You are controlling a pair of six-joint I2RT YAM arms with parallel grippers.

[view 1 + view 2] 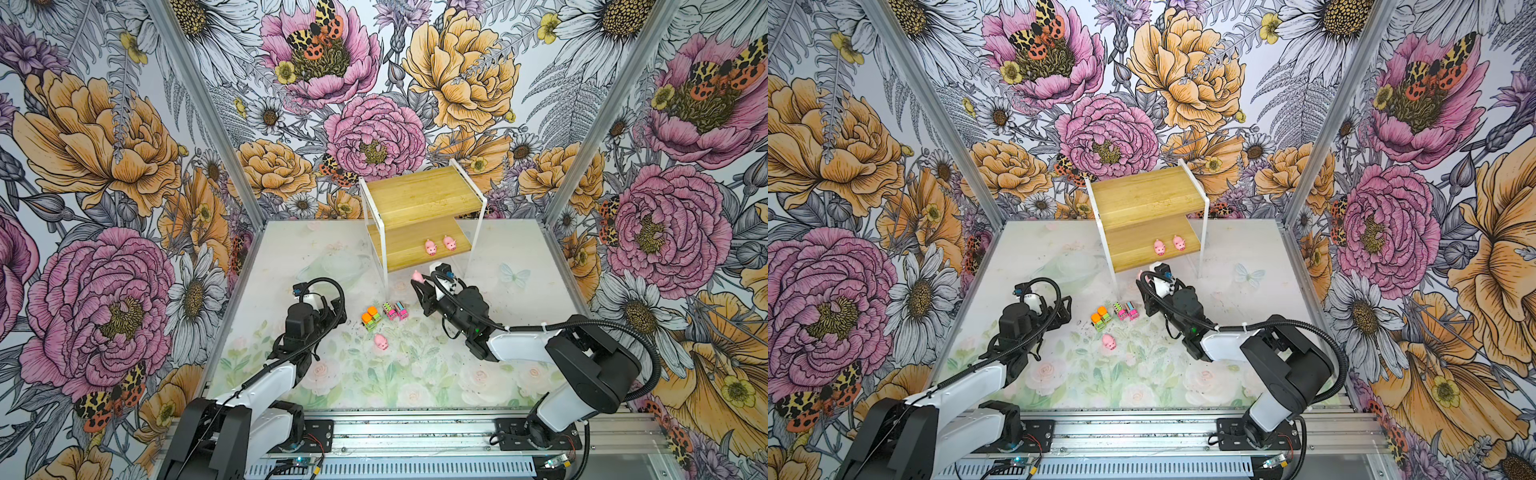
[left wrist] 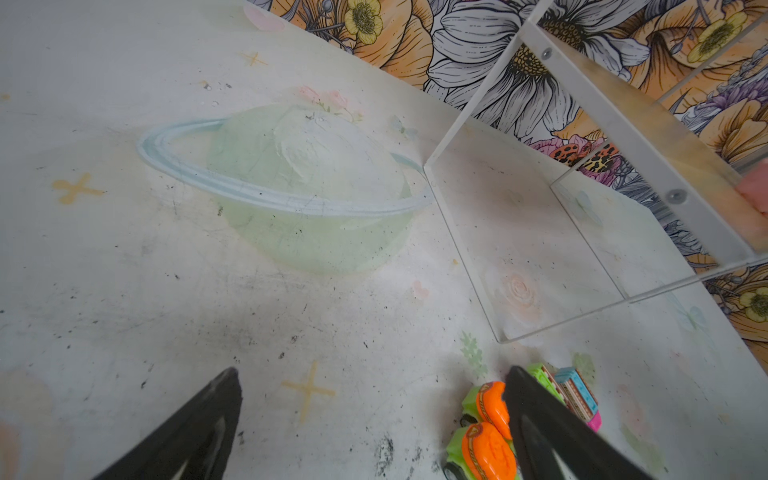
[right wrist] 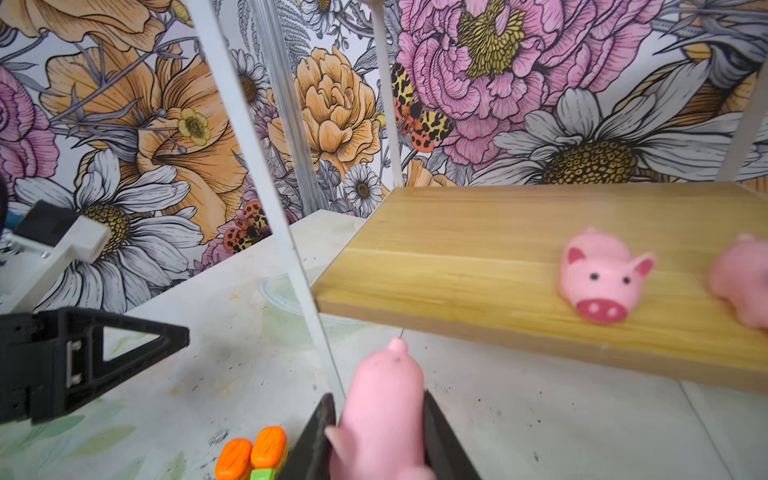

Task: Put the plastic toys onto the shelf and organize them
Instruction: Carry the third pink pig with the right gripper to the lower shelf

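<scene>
Probably a robotics lab cell: floral-printed walls [image 1: 374,83] on aluminium posts [image 1: 205,112], two arms [image 1: 266,382] bolted to a rail [image 1: 415,430].

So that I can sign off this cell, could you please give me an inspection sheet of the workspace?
Surface: table, pastel print, scuffed with dark specks.
Job's things: shelf upright at the back; two pigs on its lower board; third pig in the right gripper; fourth pig, two orange-and-green trucks and two pink trucks on the table.
Clutter: nothing seen.
Grippers: left gripper open beside the orange-and-green trucks; right gripper shut on the third pig near the lower board's front edge.
Cables: black conduits looped over both arms, clear of the toys.
Surroundings: floral walls; metal rail at the front.
</scene>
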